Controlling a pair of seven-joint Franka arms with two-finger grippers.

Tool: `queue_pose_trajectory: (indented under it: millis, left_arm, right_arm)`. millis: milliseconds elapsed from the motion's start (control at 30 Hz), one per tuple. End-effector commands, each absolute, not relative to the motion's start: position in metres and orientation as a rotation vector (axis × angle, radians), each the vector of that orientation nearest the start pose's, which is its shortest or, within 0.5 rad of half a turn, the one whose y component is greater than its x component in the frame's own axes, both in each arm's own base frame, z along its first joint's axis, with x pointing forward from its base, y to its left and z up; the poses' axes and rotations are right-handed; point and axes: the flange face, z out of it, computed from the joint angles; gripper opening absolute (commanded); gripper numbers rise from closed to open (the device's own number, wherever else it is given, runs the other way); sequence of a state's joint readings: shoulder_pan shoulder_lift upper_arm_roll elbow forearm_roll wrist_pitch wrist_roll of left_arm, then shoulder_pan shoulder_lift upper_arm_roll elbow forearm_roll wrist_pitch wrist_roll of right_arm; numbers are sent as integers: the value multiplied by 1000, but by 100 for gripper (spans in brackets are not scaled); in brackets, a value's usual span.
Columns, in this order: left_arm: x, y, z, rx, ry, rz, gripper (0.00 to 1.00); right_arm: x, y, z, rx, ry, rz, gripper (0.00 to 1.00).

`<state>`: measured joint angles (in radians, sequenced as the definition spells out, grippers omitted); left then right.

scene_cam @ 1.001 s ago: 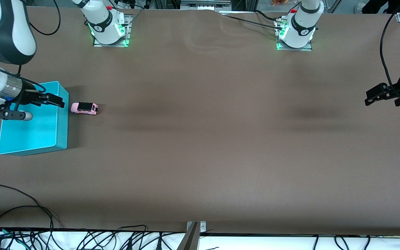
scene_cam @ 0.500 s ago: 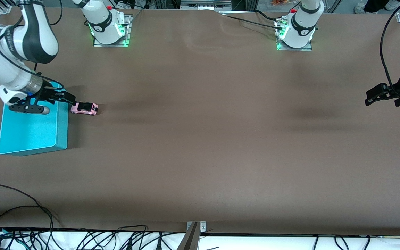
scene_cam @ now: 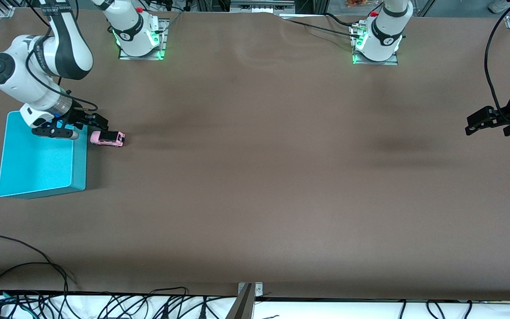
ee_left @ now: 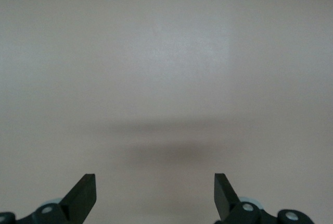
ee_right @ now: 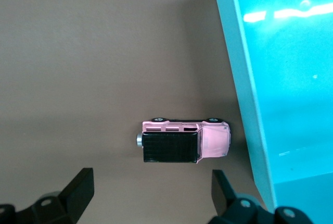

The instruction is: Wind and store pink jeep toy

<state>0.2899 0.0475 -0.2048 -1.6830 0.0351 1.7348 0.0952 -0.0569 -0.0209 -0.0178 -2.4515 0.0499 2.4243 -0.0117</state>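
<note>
Brown surface, jeep not yet picked up.
I see my right end effector spread apart just above the tiny pale-pink, black-roofed toy jeep beside the turquoise plastic bin; left end effector waits, spread too.

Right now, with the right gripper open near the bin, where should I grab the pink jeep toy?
Probably from straight above, across the pink jeep toy at mid-body, one finger on each long flank. It sits upright on its wheels, nose toward the turquoise bin but apart from it. The flanks look flat and parallel. The open right gripper hovers close.
</note>
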Motion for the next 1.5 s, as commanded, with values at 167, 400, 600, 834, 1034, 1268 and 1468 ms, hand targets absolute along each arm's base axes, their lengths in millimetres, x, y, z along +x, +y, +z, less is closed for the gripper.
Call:
queue_pose_trajectory:
  millis: [167, 400, 600, 834, 1034, 1268, 1468]
  left_arm:
    - [575, 52, 562, -3131, 21, -22, 100]
    - [575, 52, 562, -3131, 21, -24, 100]
    - [575, 50, 562, -3131, 26, -24, 100]
    - [575, 50, 562, -3131, 26, -24, 100]
    - [575, 50, 562, -3131, 26, -24, 100]
    - [575, 50, 562, -3131, 26, -24, 100]
    - [575, 50, 562, -3131, 26, -22, 100]
  right_arm:
    - [462, -53, 273, -3110, 227, -5, 95]
    - [459, -62, 265, -3104, 293, 10, 94]
    - [456, -62, 258, -3060, 614, 16, 97]
    - [454, -61, 245, -2990, 909, 61, 100]
    - [453, -61, 230, -2893, 1194, 80, 100]
    - [459, -59, 225, -2699, 1563, 25, 99]
    - [462, -57, 223, -2608, 1687, -16, 100]
